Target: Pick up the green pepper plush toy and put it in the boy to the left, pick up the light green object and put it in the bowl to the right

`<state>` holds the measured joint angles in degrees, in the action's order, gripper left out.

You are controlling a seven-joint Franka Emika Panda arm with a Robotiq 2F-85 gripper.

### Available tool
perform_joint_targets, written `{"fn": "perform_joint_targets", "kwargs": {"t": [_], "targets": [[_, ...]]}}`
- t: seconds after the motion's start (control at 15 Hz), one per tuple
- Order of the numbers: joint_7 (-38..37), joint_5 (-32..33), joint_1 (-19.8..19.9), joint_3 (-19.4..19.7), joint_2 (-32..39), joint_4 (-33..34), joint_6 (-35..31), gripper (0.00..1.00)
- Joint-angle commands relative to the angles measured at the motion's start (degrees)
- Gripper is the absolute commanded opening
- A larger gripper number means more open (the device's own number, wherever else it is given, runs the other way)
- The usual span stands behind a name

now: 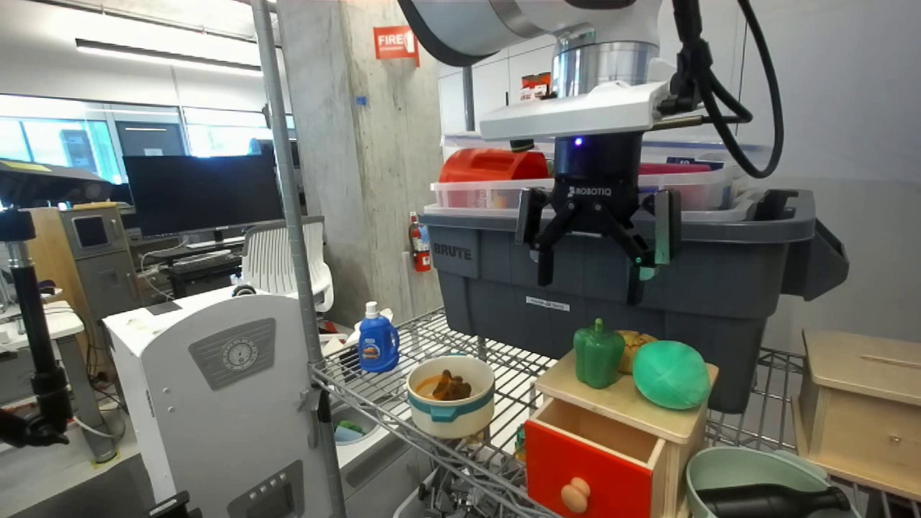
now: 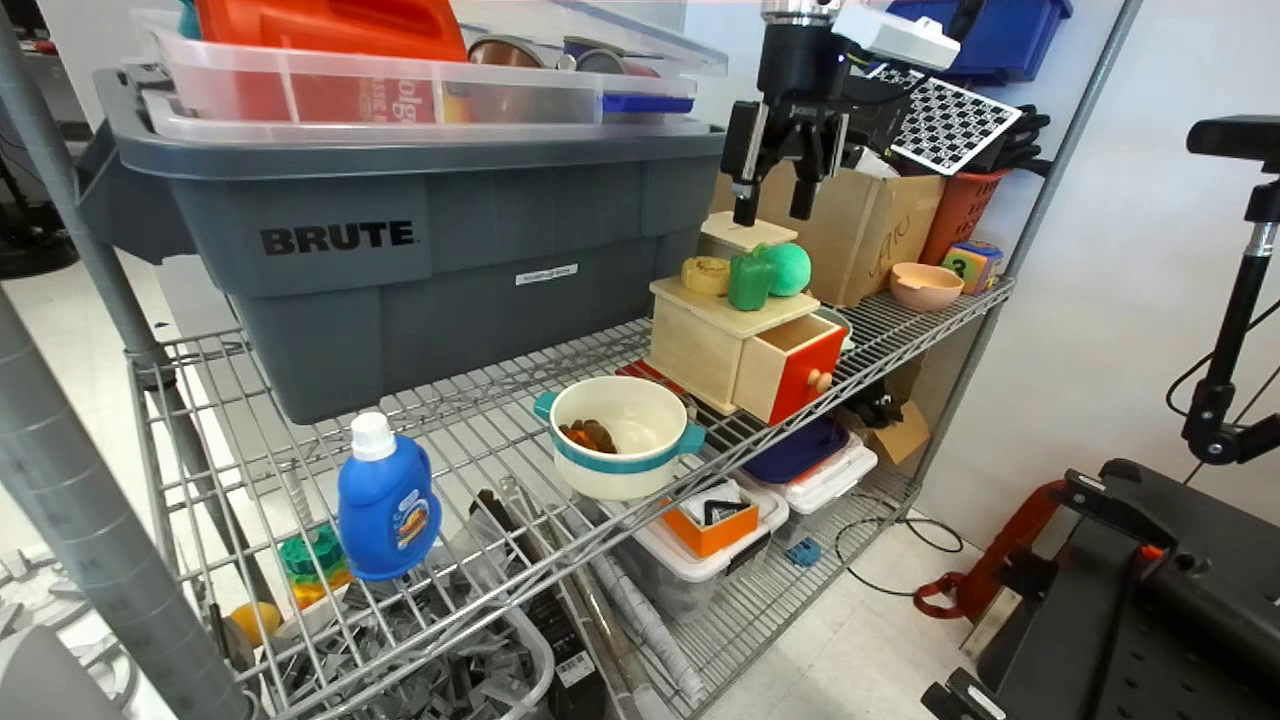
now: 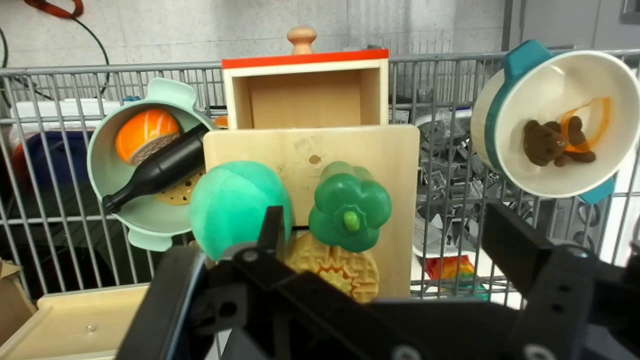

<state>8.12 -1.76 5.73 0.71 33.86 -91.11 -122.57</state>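
Observation:
The green pepper plush toy [image 1: 599,360] stands upright on top of a small wooden drawer box, its stem [image 3: 351,220] pointing up. Beside it rests the light green object [image 1: 670,375], rounded and smooth, left of the pepper in the wrist view. My gripper [image 1: 590,277] hangs above them, fingers spread and holding nothing; in the wrist view a dark finger [image 3: 271,227] overlaps the light green object. The bowl to the right [image 1: 748,460] is grey-green and contains a black bottle [image 3: 162,162] and an orange piece [image 3: 146,134]. To the left sits a white bowl [image 1: 453,424] with a teal band, holding a brown bear [image 3: 545,142].
The box's red drawer [image 1: 586,467] is pulled out. A waffle [image 3: 367,275] lies behind the pepper on the box top. A large grey bin [image 2: 480,260] borders the back. On the wire shelf stand a blue bottle [image 2: 390,505] and another wooden box [image 1: 863,410].

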Motion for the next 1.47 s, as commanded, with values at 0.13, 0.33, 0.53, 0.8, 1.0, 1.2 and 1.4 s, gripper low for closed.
{"fn": "perform_joint_targets", "kwargs": {"t": [0.13,0.33,0.53,0.8,1.0,1.2,1.4], "targets": [[0.98,-0.53,0.6,-0.31,1.91,2.49,2.19,1.0],[1.1,-0.6,0.9,-0.27,2.46,2.99,2.36,1.0],[0.99,-0.51,0.93,-0.23,2.88,3.46,2.65,1.0],[0.89,-0.42,0.9,-0.18,3.96,4.61,3.47,1.0],[0.8,-0.33,0.87,-0.14,4.57,5.46,4.17,1.0],[0.74,-0.19,0.84,-0.06,5.4,6.4,4.63,1.0],[0.66,-0.1,0.79,-0.04,6.28,7.35,5.05,1.0]]}}
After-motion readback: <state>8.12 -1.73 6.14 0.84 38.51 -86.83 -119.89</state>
